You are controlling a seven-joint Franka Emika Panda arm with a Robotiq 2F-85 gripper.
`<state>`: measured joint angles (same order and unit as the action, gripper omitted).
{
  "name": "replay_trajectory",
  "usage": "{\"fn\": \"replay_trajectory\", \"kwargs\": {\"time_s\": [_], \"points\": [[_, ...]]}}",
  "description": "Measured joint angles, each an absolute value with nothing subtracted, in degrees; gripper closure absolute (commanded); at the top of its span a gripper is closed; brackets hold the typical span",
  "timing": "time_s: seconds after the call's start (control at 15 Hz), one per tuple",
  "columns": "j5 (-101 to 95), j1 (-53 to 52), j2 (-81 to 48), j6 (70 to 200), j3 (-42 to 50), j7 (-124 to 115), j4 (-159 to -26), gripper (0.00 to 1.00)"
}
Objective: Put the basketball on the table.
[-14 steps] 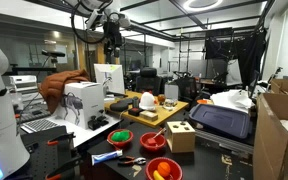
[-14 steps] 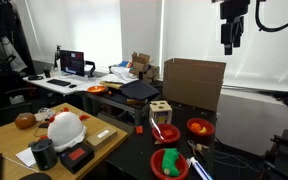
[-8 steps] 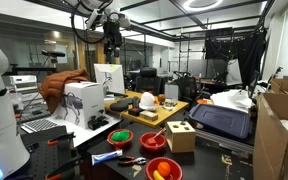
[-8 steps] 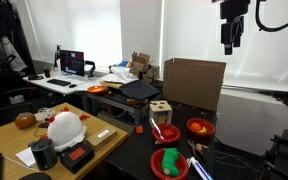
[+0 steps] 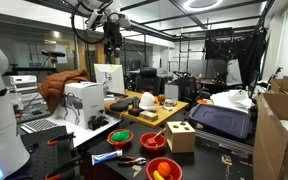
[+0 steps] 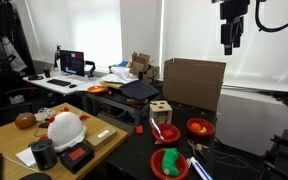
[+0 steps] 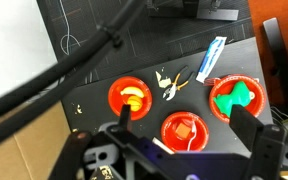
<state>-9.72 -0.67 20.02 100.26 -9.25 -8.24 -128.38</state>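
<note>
The wide black-topped table is occupying the lower right of an exterior view and is filling most of the wrist view. The light wooden desk is standing at the lower left of that exterior view, adjoining the table. The robot arm's gripper is hanging near the upper right of the frame, high above the table. In the wrist view its fingers are standing well apart near the bottom edge, with nothing between them. Three round red bowls are sitting on the table beneath it. The brown rounded object is resting on the desk near the left edge, just left of the white-and-orange rounded object and well apart from the gripper.
</note>
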Motion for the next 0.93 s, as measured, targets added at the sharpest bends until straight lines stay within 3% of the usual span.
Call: {"fn": "replay_trajectory", "kwargs": {"time_s": [0.93], "points": [[-0.91,-0.62,2.51,116.05,-3.28,-8.24,-124.76,0.00]]}}
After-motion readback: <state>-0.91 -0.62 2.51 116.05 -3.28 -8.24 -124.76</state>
